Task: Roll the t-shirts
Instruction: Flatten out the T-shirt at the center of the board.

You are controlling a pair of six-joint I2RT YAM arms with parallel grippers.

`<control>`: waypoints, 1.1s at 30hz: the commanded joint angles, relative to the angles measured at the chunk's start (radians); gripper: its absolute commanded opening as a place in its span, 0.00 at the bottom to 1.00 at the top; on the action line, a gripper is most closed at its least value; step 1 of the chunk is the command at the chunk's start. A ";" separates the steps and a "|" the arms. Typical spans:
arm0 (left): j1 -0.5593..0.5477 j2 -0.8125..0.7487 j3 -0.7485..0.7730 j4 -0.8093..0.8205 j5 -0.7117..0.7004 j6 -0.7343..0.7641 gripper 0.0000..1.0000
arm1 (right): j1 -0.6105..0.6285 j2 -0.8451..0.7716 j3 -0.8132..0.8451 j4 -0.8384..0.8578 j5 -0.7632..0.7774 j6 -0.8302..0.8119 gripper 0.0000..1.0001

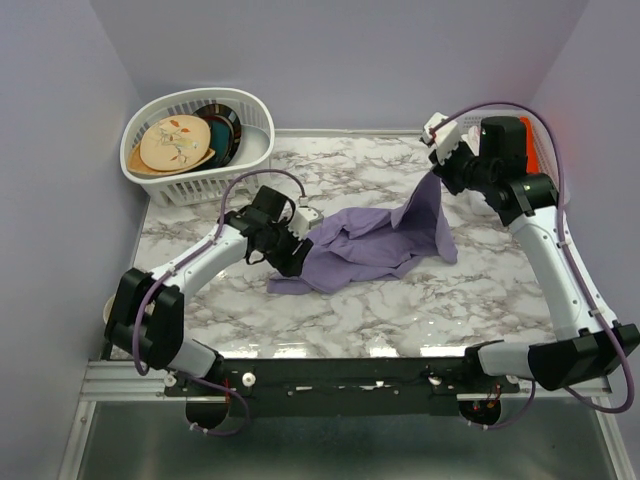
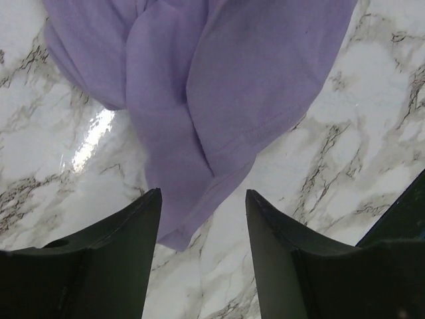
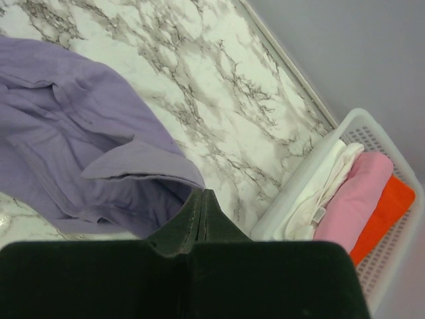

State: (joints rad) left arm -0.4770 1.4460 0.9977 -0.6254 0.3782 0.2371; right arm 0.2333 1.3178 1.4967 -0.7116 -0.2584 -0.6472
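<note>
Right now your right gripper (image 3: 202,199) is pinched shut on an edge of the t-shirt (image 1: 375,245), holding it up near the table's (image 1: 480,300) far right corner — rest lies crumpled mid-table. Your left gripper (image 2: 202,196) hangs wide open over the shirt's near-left end.

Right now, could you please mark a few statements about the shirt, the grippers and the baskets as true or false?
1. The right gripper is shut on an edge of the t-shirt, holding it up off the table. True.
2. The left gripper is clamped on the shirt. False: its jaws stand open, with a fold of fabric between them.
3. The far-left basket holds folded cloth. False: it holds plates.
4. The right-hand basket holds folded cloths in white, pink and orange-red. True.
5. The t-shirt is already rolled. False: it lies crumpled.
</note>
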 commanded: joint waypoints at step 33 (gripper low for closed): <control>-0.055 0.067 0.293 -0.369 -0.171 0.253 0.00 | -0.117 0.012 0.101 0.084 0.034 0.075 0.00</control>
State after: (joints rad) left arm -0.5716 1.6192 1.1290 -0.7319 0.3737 0.2508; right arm 0.1711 1.2945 1.4296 -0.6754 -0.2604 -0.6174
